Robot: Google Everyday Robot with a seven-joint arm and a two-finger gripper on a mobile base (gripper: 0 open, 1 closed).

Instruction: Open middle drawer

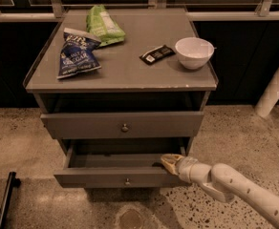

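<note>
The middle drawer [96, 178] is a grey flat front with a small round metal knob [127, 181]. It stands pulled out from the cabinet, with its dark inside showing behind the front. My gripper [168, 162] is at the top edge of the drawer front, near its right end, on the end of my white arm [235, 187], which comes in from the lower right. The top drawer [82, 125] sits above it, slightly out. The bottom drawer is hidden under the middle one.
On the cabinet top [130, 75] lie a blue chip bag [77, 54], a green bag [103, 25], a black bar [157, 54] and a white bowl [194, 52]. A white post [275, 87] stands at the right. A black object [5, 199] lies on the floor at lower left.
</note>
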